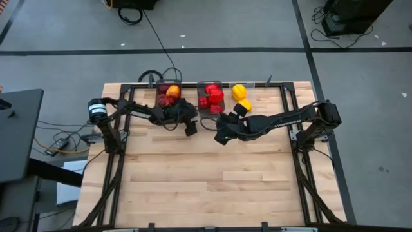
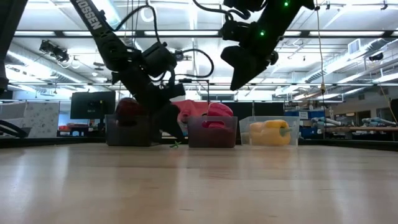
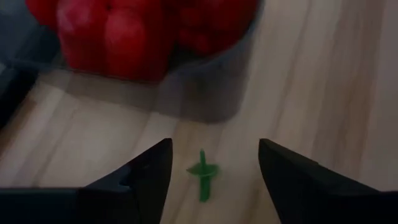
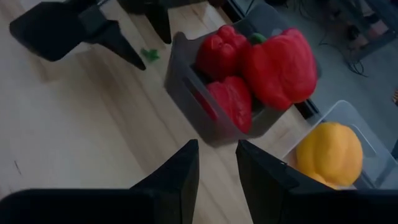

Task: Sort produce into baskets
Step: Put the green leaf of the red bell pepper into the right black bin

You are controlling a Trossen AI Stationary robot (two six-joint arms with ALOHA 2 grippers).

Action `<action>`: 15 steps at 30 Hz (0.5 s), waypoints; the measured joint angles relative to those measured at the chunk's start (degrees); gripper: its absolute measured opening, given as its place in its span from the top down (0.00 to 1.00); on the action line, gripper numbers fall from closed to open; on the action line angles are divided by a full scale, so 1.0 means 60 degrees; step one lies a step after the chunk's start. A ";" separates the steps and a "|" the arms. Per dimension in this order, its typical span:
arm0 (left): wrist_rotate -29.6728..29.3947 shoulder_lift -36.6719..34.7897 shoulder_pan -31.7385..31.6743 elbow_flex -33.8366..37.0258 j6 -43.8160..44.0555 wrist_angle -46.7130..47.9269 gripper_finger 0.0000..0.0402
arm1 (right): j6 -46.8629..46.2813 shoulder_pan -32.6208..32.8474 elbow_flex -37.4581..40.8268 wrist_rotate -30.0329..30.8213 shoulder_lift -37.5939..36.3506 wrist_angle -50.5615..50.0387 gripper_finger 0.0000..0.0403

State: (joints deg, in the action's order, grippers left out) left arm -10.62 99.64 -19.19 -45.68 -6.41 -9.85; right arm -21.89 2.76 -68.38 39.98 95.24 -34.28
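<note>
The sorting looks almost finished: all the produce in sight already sits in the three baskets lined up along the upper edge of the tabletop (image 1: 193,180) in the high view. The left basket (image 1: 168,98) holds apples (image 1: 172,91), the middle basket (image 4: 193,93) is heaped with red bell peppers (image 4: 280,65), and the clear basket (image 2: 268,132) at the right holds the yellow peppers (image 1: 240,98). What remains loose is a small green stem (image 3: 203,171), apparently broken off a pepper, lying on the bare wood just in front of the middle basket. The left gripper (image 3: 214,171) is down low over it, near the centre of the high view and tilted steeply in the low view, its fingers (image 3: 152,171) moderately apart with the stem between their tips, not yet touching it. The right gripper (image 4: 216,165) hangs raised just right of centre, empty, its fingers only a narrow gap apart, facing the pepper basket. The step in hand seems to be picking up this scrap; next the left fingers would need to close finely at tabletop level, since so thin and flat a piece could easily slip out.
</note>
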 joint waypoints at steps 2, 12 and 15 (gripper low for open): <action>0.0238 0.0026 -0.0195 -0.0015 -0.0060 0.0039 0.43 | 0.0095 -0.0021 0.0000 0.0011 0.0000 -0.0009 0.70; 0.1258 -0.0015 -0.0800 -0.0045 -0.0206 0.0204 0.53 | 0.0354 -0.0025 0.0000 -0.0091 0.0000 -0.0034 0.70; 0.1242 -0.0008 -0.0797 -0.0038 -0.0428 0.0295 0.53 | 0.0354 -0.0025 0.0000 -0.0094 0.0000 -0.0032 0.70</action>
State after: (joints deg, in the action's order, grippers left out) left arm -3.17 99.59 -23.97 -45.91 -8.98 -8.09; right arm -19.77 2.61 -68.38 39.42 95.24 -34.47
